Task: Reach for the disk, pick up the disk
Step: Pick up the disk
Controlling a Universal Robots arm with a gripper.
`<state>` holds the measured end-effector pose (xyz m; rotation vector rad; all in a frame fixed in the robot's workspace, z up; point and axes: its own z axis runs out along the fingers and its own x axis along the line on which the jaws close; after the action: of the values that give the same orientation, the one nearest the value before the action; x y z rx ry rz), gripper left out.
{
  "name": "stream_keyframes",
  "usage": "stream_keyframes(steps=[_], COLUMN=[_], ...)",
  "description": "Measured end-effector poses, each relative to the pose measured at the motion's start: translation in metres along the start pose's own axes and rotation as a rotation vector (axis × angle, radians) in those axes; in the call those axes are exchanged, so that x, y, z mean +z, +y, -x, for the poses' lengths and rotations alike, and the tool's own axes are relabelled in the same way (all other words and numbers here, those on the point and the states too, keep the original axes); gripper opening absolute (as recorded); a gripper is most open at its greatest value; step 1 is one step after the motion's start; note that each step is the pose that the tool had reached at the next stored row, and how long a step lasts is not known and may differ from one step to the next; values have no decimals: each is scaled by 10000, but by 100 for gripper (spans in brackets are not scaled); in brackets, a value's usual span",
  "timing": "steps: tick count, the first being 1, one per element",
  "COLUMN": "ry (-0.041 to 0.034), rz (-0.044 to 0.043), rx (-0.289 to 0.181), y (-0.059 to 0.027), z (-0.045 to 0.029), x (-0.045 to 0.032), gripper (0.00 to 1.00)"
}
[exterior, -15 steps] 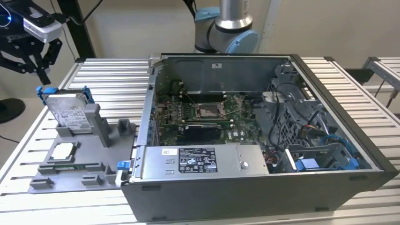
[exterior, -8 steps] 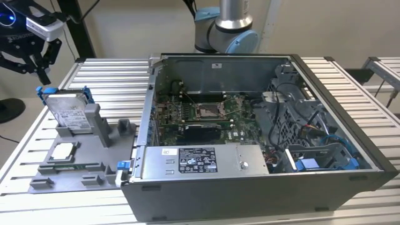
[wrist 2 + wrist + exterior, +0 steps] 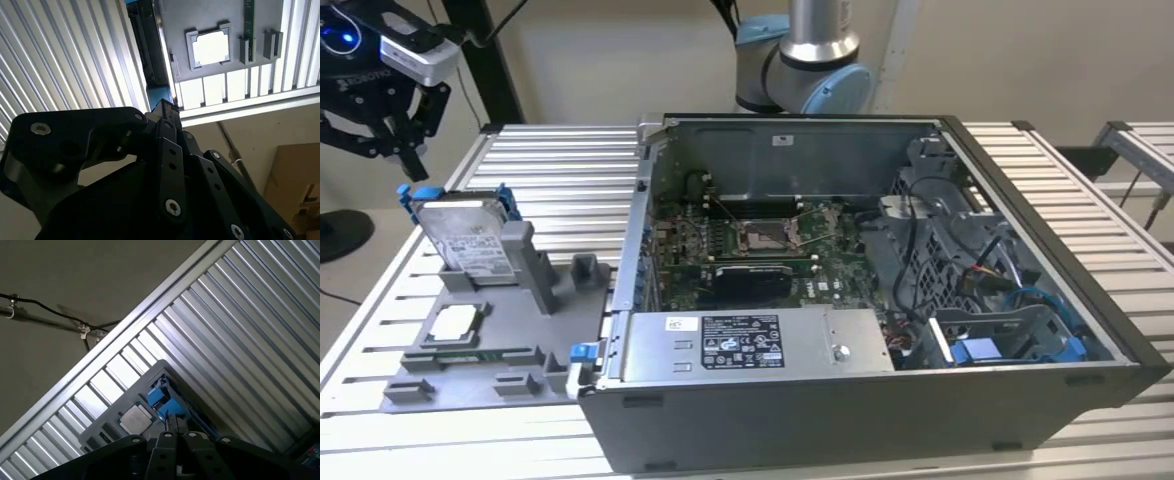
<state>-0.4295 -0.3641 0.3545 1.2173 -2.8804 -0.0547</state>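
Computer case (image 3: 854, 420) lies open on a slatted metal table (image 3: 547, 150) and serves as the landmark.

Disk (image 3: 464, 245): to the exterior view's left of the case, apart from it, standing on its short edge in a slot of a grey tray (image 3: 520, 300). Long axis runs up and down, leaning back a little. The broad labelled face is turned toward the near side of the table. The thin edges face toward and away from the case. Blue bracket ends stick up at both top corners. In the first wrist view the disk (image 3: 162, 399) is seen nearly edge-on from above, blue bracket showing.

Claw (image 3: 387, 140): further to the exterior view's left of the case than the disk, hanging above the disk's top edge and apart from it. It points downward and holds nothing. It is closed. In both wrist views the claw (image 3: 165, 107) (image 3: 172, 422) points down at the tray.

Chip (image 3: 454, 322): small, square, silver, flat in a recess of the same tray, nearer the table's front edge than the disk and to the exterior view's left of the case. Also seen in both wrist views (image 3: 212, 47) (image 3: 135, 419).

Grey box (image 3: 747, 345) with a black-and-white sticker sits inside the case along its near wall.

Arm base (image 3: 807, 60) rises behind the case's far wall.
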Motion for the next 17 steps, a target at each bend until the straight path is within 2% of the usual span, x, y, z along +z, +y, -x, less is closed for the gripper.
stream_keyframes(steps=[8, 17], ry=[4, 36], rz=[0, -3], rx=[-105, -1058], y=[0, 0], z=[0, 0], x=[0, 0], gripper=[0, 0])
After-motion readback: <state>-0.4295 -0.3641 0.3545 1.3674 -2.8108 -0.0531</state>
